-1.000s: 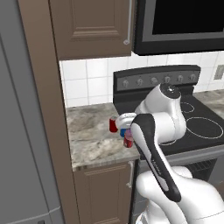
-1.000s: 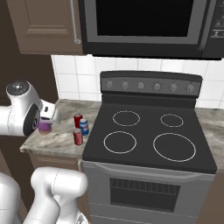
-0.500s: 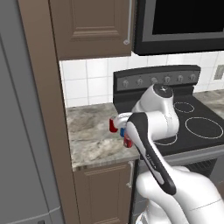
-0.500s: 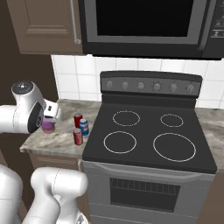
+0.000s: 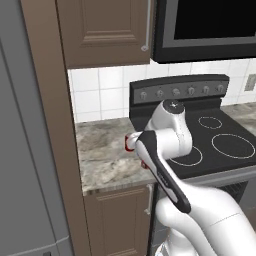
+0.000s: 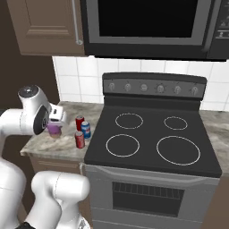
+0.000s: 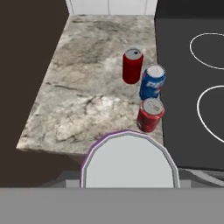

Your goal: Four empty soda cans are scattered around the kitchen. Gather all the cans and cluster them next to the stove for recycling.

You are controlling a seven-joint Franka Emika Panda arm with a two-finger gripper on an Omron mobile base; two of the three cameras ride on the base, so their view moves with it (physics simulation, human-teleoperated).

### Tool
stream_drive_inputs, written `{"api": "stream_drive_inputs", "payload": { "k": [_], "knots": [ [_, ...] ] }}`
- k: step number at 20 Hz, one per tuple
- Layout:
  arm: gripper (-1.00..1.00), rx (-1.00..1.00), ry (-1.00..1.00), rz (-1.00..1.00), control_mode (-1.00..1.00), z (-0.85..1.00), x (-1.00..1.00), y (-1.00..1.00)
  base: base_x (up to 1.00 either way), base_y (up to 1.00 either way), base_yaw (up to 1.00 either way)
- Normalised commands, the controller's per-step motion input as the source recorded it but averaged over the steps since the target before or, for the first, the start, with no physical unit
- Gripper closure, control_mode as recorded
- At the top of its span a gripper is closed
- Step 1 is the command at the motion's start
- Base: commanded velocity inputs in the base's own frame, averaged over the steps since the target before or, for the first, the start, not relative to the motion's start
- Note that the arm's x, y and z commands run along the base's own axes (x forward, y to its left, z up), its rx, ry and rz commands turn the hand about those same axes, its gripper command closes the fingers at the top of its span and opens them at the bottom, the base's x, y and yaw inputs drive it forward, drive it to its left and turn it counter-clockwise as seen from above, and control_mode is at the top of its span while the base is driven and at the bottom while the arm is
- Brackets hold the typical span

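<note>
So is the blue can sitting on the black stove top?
No, the blue can stands on the stone counter beside the stove, between two red cans.

Purple can (image 7: pixel 130 159) apparently hides the gripper (image 6: pixel 55 125) fingertips.

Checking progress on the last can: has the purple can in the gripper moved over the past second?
Yes, slightly. The purple can drifted right, closer to the three cans by the stove.
</note>
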Motion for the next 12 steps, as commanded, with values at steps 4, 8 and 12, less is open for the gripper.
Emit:
{"api": "stream_drive_inputs", "payload": {
  "k": [4, 8, 12],
  "knots": [
    [1.00, -0.05, 0.01, 0.00, -1.00, -0.14, 0.22, 0.02, 0.00, 0.00, 0.00],
    [1.00, -0.01, 0.06, 0.00, -1.00, -0.23, 0.34, 0.04, 0.00, 0.00, 0.00],
    [1.00, 0.00, 0.11, 0.00, -1.00, -0.27, 0.42, 0.11, 0.00, 0.00, 0.00]
  ]
}}
